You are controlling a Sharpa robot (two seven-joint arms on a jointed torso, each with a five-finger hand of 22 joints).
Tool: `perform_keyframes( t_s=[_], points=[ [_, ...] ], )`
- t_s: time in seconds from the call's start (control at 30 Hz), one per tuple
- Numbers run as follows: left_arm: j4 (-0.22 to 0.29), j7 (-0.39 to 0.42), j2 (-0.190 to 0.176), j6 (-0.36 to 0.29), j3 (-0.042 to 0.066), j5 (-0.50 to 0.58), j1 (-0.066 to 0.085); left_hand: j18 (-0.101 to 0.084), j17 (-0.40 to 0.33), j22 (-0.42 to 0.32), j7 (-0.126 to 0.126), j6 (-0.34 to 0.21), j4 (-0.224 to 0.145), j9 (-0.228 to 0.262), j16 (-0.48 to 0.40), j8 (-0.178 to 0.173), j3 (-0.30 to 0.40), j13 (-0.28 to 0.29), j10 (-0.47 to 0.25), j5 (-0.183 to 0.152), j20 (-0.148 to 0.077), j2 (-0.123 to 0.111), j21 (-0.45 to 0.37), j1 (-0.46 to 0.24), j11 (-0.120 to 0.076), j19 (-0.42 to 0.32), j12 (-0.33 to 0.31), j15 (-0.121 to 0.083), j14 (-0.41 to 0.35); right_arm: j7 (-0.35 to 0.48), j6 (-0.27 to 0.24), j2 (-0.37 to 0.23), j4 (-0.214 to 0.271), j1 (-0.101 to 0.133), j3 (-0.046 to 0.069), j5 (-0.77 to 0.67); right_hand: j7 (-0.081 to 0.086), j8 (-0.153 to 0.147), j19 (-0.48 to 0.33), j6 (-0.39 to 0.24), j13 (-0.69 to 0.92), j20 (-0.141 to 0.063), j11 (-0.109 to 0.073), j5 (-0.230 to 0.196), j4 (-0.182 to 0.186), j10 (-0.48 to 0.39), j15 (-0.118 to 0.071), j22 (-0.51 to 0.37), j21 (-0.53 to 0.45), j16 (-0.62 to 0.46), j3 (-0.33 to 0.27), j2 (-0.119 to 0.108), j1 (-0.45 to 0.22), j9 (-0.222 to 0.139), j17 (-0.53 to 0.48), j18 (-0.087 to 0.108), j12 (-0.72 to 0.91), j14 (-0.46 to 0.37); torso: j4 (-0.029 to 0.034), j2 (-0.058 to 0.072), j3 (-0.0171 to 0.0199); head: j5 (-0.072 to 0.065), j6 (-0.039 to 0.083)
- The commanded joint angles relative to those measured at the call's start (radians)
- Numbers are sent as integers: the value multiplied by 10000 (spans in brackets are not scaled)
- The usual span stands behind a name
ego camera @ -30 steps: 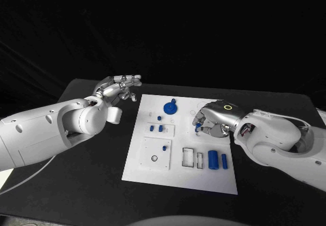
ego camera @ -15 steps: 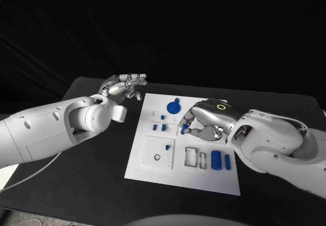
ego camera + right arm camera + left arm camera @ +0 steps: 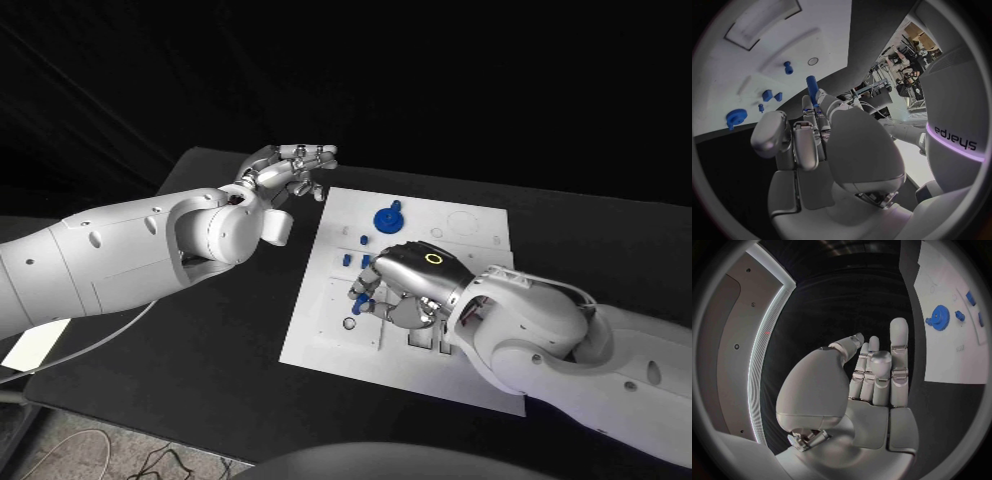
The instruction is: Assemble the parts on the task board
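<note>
Holding a small blue peg (image 3: 812, 85) between its fingertips, the right hand (image 3: 405, 284) hangs well above the middle of the task board (image 3: 469, 232). In the right wrist view the peg stands up out of the closed fingers (image 3: 803, 141), its upper end free, with the white plate behind it. In the head view the same peg shows as a bit of blue (image 3: 361, 298) at the hand's near-left side, above the square recessed panel and just beside a small dark ring (image 3: 348, 323) on the board. Whether the peg touches the plate cannot be told.

Farther up the board a blue gear (image 3: 388, 219) with a small knob lies flat; the left wrist view shows it too (image 3: 940, 316). Between the gear and the right hand a pair of small blue pieces (image 3: 355, 260) stand in a rectangular outline. The right arm covers the board's near-right part.

The task board lies on the black table (image 3: 216, 340), its long side running away from the robot.

Off the board's far-left corner the left hand (image 3: 293, 169) hovers above the table. Its fingers (image 3: 899, 347) are nearly straight but for one that is bent in, the thumb leaning in toward them, and it has nothing in its grasp. It is apart from the board and from every part.
</note>
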Motion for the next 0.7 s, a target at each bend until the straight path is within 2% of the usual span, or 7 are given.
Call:
perform_keyframes(
  t_s=[0.03,0.27,0.47,0.7],
  points=[
    [14,65,50,191,6,-46,3,121,-9,10,10,-76,-61,-5,-10,25,6,9,-66,43,11,95,-47,-12,33,-29,68,-9,-77,398,-11,254,-243,-173,-28,-79,27,21,17,20,19,-53,-327,38,-271,417,-29,-15,11,32,355,-34,-51,16,3,63,-67,519,0,11,7,119,-57],
    [10,58,85,214,6,-46,3,121,-9,10,10,-76,-61,-5,-10,25,6,9,-66,43,11,95,-47,-12,33,-29,68,-9,-77,461,76,641,-677,-421,-88,-118,48,-2,12,8,20,-45,-311,44,-325,410,-18,-22,9,36,419,-32,-73,17,4,64,-99,519,3,6,8,195,-129],
    [2,50,94,222,6,-46,3,121,-9,10,10,-76,-61,-5,-10,25,6,9,-66,43,11,95,-47,-12,33,-29,68,-9,-77,466,171,711,-791,-485,-122,-137,48,-2,12,8,20,-45,-311,44,-325,410,-18,-22,9,36,419,-32,-73,17,4,64,-99,519,-5,-4,11,199,-189],
    [-8,45,101,234,6,-46,3,121,-9,10,10,-76,-61,-5,-10,25,6,9,-66,43,11,95,-47,-12,33,-29,68,-9,-77,456,156,664,-778,-507,-131,-214,54,-7,12,5,20,-43,-306,44,-337,410,-15,-18,12,40,432,-34,-82,17,9,63,-105,520,-16,-8,13,198,-197]
  ],
)
